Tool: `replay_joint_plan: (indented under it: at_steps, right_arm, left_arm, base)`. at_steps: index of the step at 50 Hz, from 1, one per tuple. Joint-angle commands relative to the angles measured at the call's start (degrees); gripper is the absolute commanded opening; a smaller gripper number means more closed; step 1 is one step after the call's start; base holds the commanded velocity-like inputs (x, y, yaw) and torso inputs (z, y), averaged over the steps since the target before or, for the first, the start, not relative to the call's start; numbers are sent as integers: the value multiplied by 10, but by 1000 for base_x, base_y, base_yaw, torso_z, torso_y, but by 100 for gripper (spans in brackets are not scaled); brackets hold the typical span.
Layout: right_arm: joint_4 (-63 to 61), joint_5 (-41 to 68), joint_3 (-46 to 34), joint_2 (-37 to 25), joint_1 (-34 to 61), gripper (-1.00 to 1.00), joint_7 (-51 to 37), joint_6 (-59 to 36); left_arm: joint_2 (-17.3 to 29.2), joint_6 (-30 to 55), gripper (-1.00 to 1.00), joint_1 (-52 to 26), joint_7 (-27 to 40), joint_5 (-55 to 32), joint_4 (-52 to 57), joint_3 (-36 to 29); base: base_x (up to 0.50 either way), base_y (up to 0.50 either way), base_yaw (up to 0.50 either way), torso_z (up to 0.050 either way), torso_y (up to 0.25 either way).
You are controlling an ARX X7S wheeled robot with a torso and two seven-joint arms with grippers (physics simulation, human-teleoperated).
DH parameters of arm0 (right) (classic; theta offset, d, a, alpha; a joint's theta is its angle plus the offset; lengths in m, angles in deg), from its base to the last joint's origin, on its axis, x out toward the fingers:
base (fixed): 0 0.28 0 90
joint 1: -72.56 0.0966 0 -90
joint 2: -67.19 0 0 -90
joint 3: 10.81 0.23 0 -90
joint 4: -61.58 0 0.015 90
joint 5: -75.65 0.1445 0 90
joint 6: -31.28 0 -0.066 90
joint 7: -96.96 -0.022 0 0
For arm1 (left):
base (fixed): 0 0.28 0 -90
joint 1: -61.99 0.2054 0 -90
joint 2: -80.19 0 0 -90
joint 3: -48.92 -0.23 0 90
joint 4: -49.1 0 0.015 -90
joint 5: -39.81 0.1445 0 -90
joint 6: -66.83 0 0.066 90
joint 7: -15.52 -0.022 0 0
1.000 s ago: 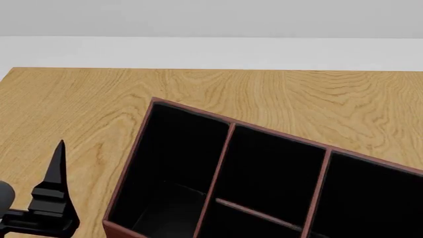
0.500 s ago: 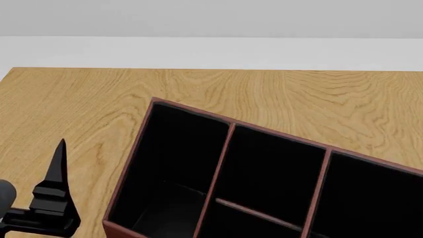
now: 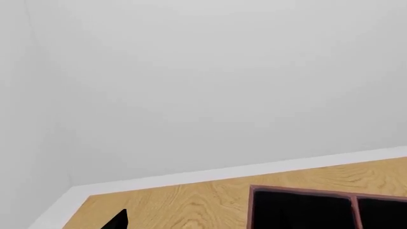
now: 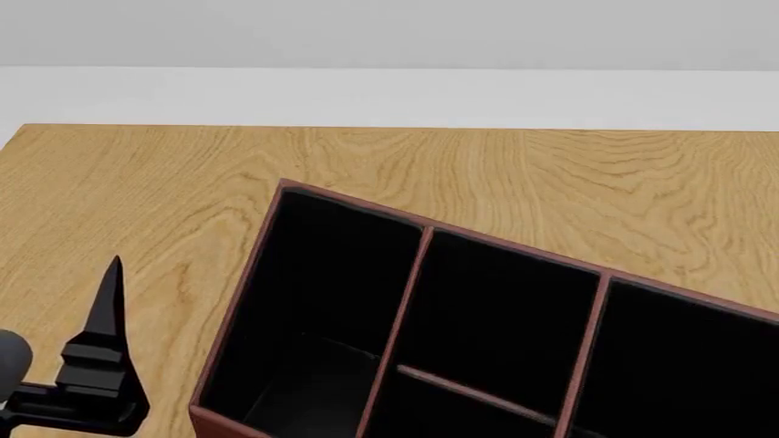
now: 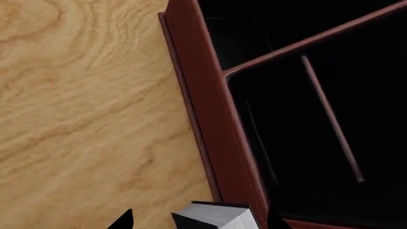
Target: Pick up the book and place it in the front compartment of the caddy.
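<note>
Your left gripper [image 4: 108, 301] has barely shifted; whether it is open I cannot tell. The book [image 5: 213, 215] sits between your right gripper's fingertips, over the caddy [image 4: 420, 265] wall. Pale wood-grain tabletop [image 4: 512, 173]; plain white wall [image 3: 210, 81] behind.

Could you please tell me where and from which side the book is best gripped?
Grip the book across its slim thickness, with one of the fingers on each flat black cover, coming from the white-paged end. Only that end shows, between the tips of the right gripper, beside the caddy wall. Whether it is already held cannot be told.
</note>
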Motion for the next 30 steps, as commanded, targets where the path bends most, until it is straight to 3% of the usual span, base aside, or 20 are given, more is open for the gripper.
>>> replay_joint_plan:
  at_steps: [1, 30]
  right_arm:
    - [15, -45, -1, 6, -12, 100, 36, -17]
    - [41, -155, -9, -2, -28, 100, 126, -33]
  left_arm:
    - [1, -4, 100, 1, 1, 2, -1, -5]
    - [7, -12, 100, 3, 9, 1, 0, -11]
  base:
    - [0, 0, 0, 0, 0]
    - [0, 0, 0, 0, 0]
